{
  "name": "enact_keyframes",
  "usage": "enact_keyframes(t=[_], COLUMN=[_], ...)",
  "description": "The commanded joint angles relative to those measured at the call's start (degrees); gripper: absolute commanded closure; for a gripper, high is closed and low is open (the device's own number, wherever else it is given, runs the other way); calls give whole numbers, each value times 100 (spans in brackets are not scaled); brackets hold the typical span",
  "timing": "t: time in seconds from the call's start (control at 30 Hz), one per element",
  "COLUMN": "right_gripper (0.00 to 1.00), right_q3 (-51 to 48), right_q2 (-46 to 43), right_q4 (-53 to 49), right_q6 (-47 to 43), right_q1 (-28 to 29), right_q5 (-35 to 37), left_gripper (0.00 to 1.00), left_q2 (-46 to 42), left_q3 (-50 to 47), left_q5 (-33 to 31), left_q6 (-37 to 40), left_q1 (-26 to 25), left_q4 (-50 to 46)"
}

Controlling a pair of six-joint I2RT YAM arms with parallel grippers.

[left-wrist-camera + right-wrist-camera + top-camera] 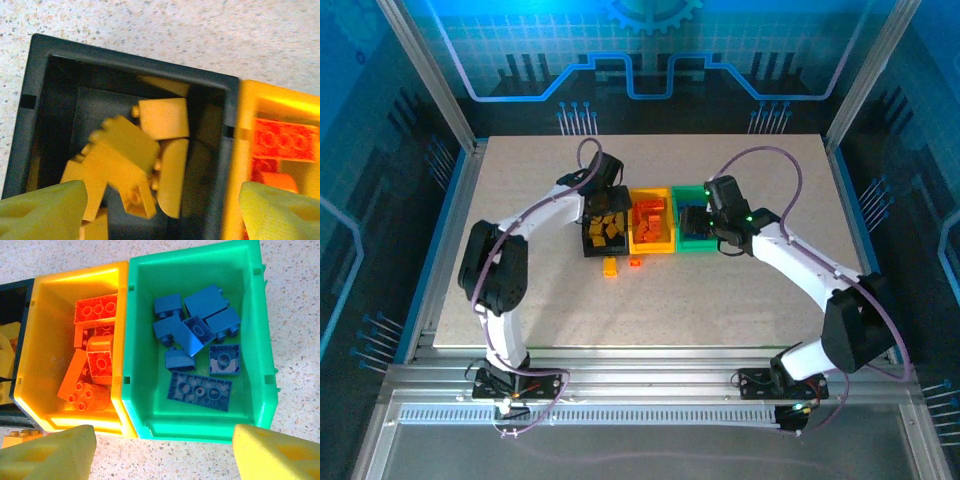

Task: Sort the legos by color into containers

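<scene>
— Where are the bricks?
— The yellow studded plastic bricks (122,160) are heaped in the black open-topped plastic bin (135,70), some leaning on one another. The orange-red studded plastic bricks (97,350) lie in the yellow rectangular plastic bin (50,330). The blue studded plastic bricks (200,335) are in the green rectangular plastic bin (200,262), several with their hollow undersides up.
— Are they all inside?
— Two are not. A single yellow brick (610,267) and a smaller orange-red brick (635,263) lie near each other on the pale speckled tabletop (720,300), just in front of the black and yellow bins.
— How do the bins stand?
— Wall to wall in a row around the middle of the table. From the top view the black one is on the left, the yellow one in the middle and the green one on the right.
— And the grippers?
— The left gripper (162,212) hangs over the black bin with its yellow-green fingers spread wide. One finger is at the bin's left side and the other is over the yellow bin, and nothing is pinched between them. The right gripper (162,455) hangs at the near edge of the green bin. Its fingers are also spread apart and hold nothing, one in front of the yellow bin and one by the green bin's corner.
</scene>
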Motion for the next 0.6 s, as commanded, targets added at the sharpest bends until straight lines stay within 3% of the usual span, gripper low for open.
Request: enact_keyframes(t=[0.0,0.27,0.57], right_gripper=[26,26,26], right_q3=[-41,-186,-138], right_q2=[-174,-164,-121], right_q4=[-15,108,93], right_q6=[58,88,150], right_q1=[-107,-196,-204], right_q5=[7,-107,-196], left_gripper=[18,16,16], left_q2=[-1068,-3009,-2217], left_q3=[-439,-3197,-3947], left_q5=[5,-125,-429], left_q6=[101,-264,-118], left_q1=[-322,-1096,-1461], left_q4=[-49,510,1682])
